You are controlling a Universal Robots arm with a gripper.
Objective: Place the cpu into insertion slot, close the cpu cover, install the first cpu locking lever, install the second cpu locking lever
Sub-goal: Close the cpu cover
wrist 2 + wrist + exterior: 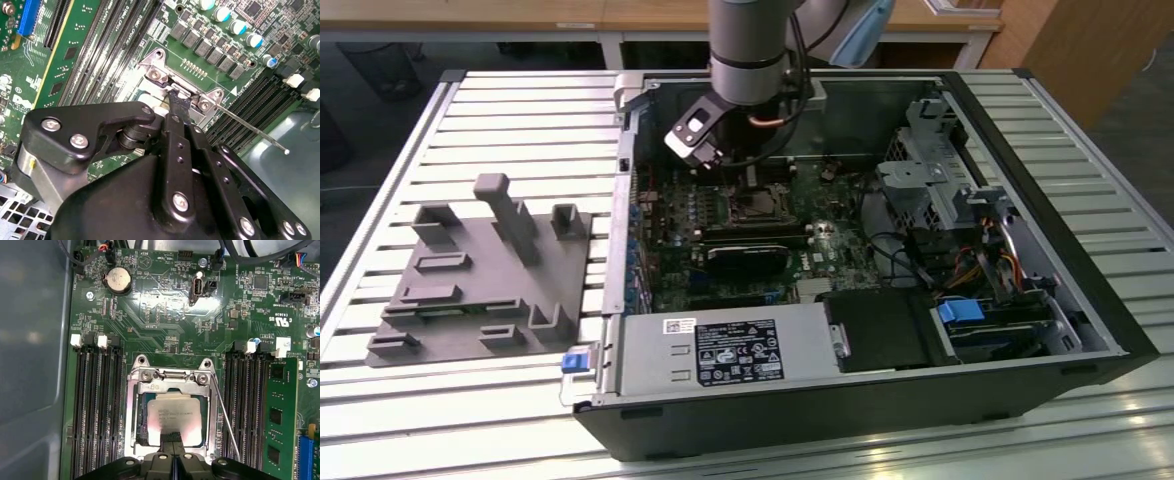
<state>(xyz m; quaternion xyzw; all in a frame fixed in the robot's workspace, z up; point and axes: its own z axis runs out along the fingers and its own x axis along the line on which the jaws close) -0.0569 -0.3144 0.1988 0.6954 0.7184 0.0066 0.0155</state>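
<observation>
The cpu [175, 412], a square chip with a silvery top, lies flat in the insertion slot [755, 208] on the green board. The silvery cpu cover [134, 410] lies down around it, and the chip shows through its window. My gripper [172, 436] is shut, its black tips pressed together on the chip's near edge; in the second wrist view the gripper [179, 102] stands by the cover's screwed end. One thin metal locking lever [225, 420] runs along one side of the socket, and the lever [252, 131] angles out free in the second wrist view.
Black memory slots [95, 405] flank the socket, with a green memory card [280, 415] beyond the other bank. A black heatsink block [750, 262], a power supply [720, 352] and drive cages [934, 180] crowd the open case. A grey fixture [480, 275] sits on the slatted table.
</observation>
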